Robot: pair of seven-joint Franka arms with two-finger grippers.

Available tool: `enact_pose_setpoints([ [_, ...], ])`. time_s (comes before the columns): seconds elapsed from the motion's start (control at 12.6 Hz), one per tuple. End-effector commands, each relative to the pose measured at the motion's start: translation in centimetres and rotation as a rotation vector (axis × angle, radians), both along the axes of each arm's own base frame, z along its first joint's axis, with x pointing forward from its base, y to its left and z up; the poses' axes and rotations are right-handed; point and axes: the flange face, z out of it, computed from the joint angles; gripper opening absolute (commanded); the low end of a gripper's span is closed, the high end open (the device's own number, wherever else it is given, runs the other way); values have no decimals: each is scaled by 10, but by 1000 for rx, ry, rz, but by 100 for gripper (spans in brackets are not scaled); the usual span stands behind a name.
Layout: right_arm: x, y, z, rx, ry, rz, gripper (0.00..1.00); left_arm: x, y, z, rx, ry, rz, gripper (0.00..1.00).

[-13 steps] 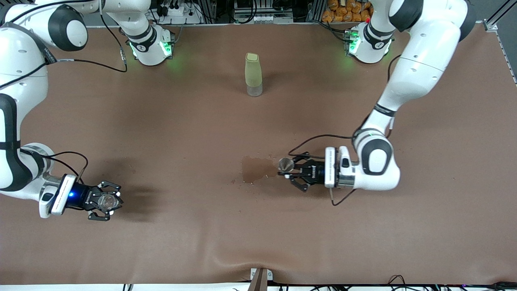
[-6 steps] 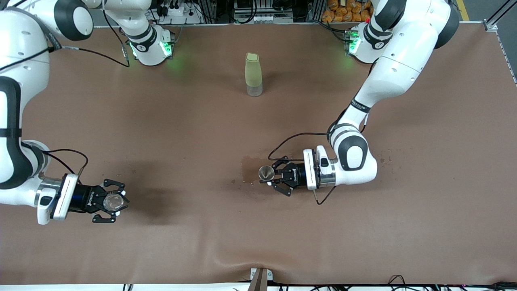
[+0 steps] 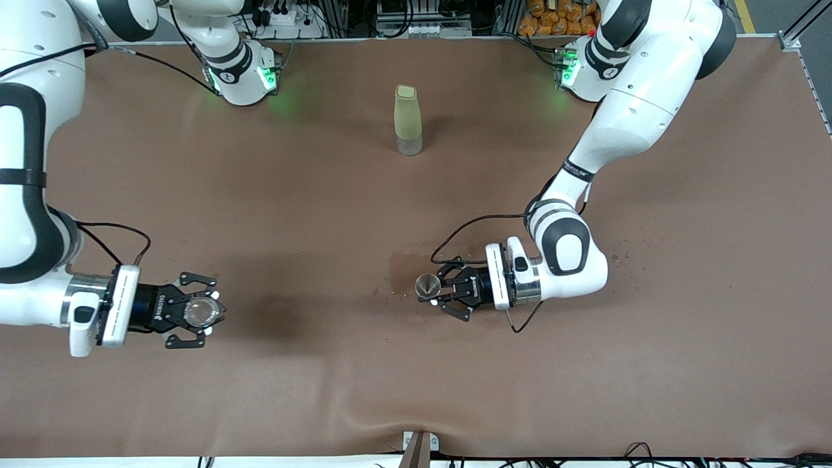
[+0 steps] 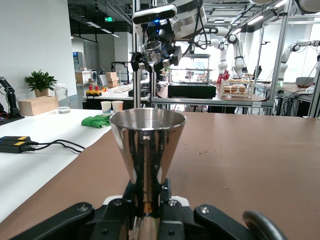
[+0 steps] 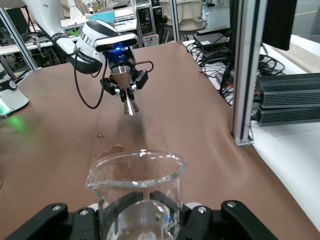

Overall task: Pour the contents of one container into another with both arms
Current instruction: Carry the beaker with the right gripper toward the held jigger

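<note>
The left tool point(image 3: 434, 286) is clamped on a steel cone cup point(image 3: 426, 284), held upright over a wet patch point(image 3: 406, 273) on the brown worktop point(image 3: 416, 390); since a second ago it has slid from beside the patch toward the right arm's end, and has barely moved in the last half second. The right tool point(image 3: 207, 312) grips a clear glass beaker point(image 3: 198, 312), mouth up, over the worktop well apart from the cup; it has risen well up and is moving toward the left tool. A tall pale green bottle point(image 3: 407, 119) stands unmoved between the two bases.
</note>
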Motion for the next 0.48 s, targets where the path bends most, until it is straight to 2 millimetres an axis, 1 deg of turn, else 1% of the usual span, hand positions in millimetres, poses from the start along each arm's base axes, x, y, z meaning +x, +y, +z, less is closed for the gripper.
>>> enact_pose_setpoints([
  [0.0, -6, 25, 1, -17, 45, 14, 0, 7, -4, 3, -11, 4, 32, 0],
  [0.24, -8, 48, -1, -5, 68, 23, 0, 9, -1, 2, 7, 10, 45, 0],
  [0.32, -8, 54, 1, 1, 94, 11, 0, 5, -9, 3, 12, 21, 41, 0],
  [0.4, -9, 61, 1, 6, 123, 2, 0, 4, -12, 3, 18, 21, 42, 0],
])
